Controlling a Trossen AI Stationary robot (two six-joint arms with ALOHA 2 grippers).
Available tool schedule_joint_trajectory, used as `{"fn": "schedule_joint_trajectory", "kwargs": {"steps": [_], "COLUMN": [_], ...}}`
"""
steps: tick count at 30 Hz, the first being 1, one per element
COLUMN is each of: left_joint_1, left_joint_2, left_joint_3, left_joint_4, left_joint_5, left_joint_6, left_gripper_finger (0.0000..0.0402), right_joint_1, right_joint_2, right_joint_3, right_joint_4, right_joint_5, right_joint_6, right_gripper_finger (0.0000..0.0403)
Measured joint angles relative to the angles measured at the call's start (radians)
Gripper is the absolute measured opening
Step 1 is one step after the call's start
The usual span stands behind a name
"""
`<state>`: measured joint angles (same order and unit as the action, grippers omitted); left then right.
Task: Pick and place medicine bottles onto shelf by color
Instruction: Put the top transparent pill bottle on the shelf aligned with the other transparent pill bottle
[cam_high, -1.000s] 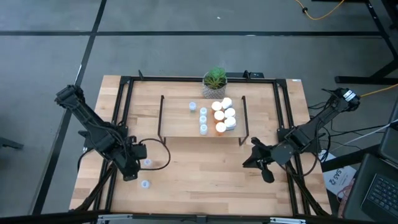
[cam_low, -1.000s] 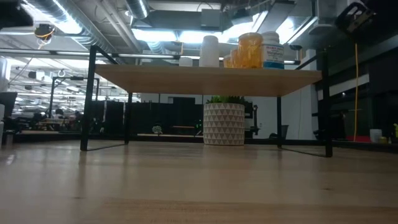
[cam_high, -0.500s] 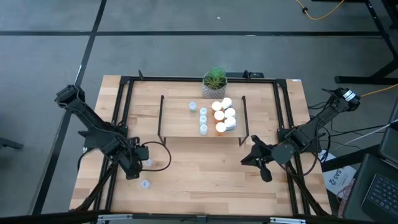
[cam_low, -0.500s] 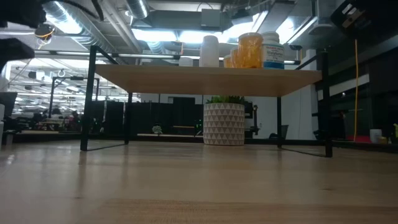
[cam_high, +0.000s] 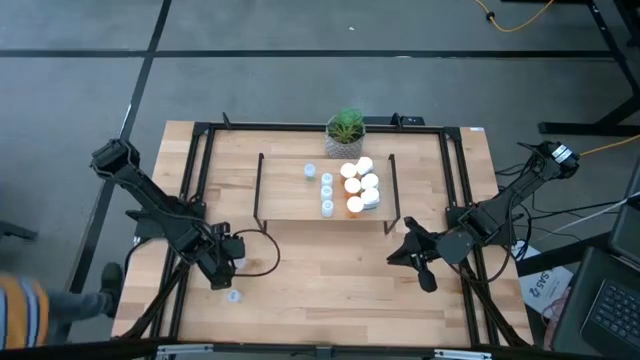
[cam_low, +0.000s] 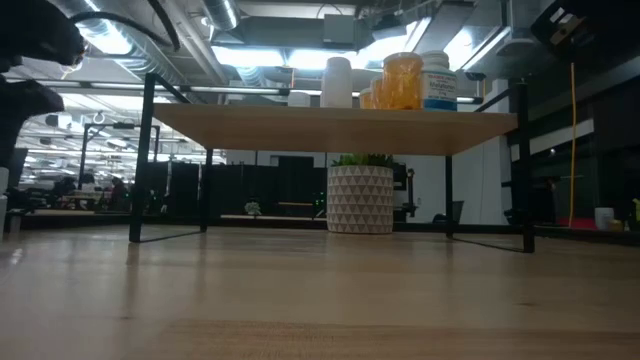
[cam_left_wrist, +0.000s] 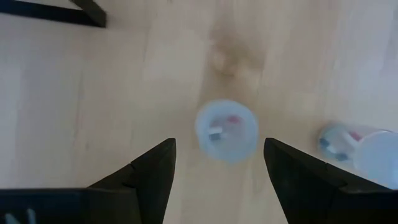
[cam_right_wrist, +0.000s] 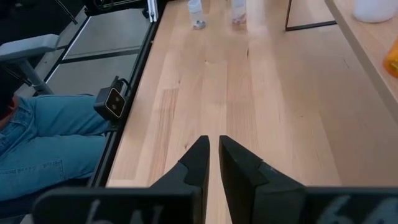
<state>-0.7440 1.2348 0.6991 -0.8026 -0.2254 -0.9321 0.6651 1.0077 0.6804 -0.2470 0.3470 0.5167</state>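
**Left gripper poised open above a loose clear bottle; shelf already holds two colour groups**

Seen from above, a light-wood table (cam_high: 330, 270) carries a low wooden shelf (cam_high: 290, 205) on thin black side frames. On the shelf top, four small pale bluish-clear bottles (cam_high: 326, 193) stand toward the middle, and just beside them a tight cluster of white and orange bottles (cam_high: 359, 186). A potted green plant (cam_high: 345, 130) in a patterned white pot stands just behind the shelf.

The left gripper (cam_high: 226, 270) is at the table's front-left area, well apart from the shelf. Its fingers (cam_left_wrist: 152, 171) are spread wide and hold nothing. In the left wrist view a small clear bottle (cam_left_wrist: 226, 130) stands upright on the wood between the fingers, touching neither. A second clear bottle (cam_left_wrist: 360, 152) stands upright nearby. From above, one loose bottle (cam_high: 233, 296) shows just in front of the gripper.

The right gripper (cam_high: 418, 262) waits at the front-right area, its fingers (cam_right_wrist: 198, 163) pinched nearly together with nothing between them.

At table height, an orange bottle (cam_low: 403, 80) and a labelled white bottle (cam_low: 436, 80) stand on the shelf; the label text is too small to read. A person in blue jeans (cam_right_wrist: 43, 149) is at the left edge of the table.
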Motion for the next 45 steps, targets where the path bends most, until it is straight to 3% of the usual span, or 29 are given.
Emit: {"fn": "schedule_joint_trajectory", "kwargs": {"steps": [16, 24, 27, 32, 39, 45], "left_joint_1": [0.03, 0.066, 0.082, 0.131, 0.247, 0.448], "left_joint_2": [0.127, 0.127, 0.127, 0.127, 0.126, 0.126], "left_joint_3": [0.0, 0.042, 0.116, 0.32, 0.63, 0.767], "left_joint_4": [0.076, 0.06, -0.004, -0.121, -0.15, -0.147], "left_joint_5": [-0.018, 0.089, 0.128, 0.124, -0.038, -0.096], "left_joint_6": [0.024, 0.027, 0.064, 0.202, 0.493, 0.692], "left_gripper_finger": [0.0236, 0.0151, 0.0119, 0.0118, 0.0118, 0.0118], "right_joint_1": [0.0, 0.0, 0.0, 0.0, 0.0, 0.0], "right_joint_2": [0.0, 0.0, 0.0, 0.0, 0.026, 0.045], "right_joint_3": [0.0, 0.0, 0.0, 0.0, 0.0, 0.0], "right_joint_4": [0.0, 0.0, 0.0, -0.003, -0.004, -0.004], "right_joint_5": [0.002, 0.002, 0.018, 0.076, 0.088, 0.088], "right_joint_6": [-0.001, -0.002, -0.002, -0.002, -0.002, 0.003], "right_gripper_finger": [0.0039, 0.0039, 0.0039, 0.0039, 0.0039, 0.0039]}}
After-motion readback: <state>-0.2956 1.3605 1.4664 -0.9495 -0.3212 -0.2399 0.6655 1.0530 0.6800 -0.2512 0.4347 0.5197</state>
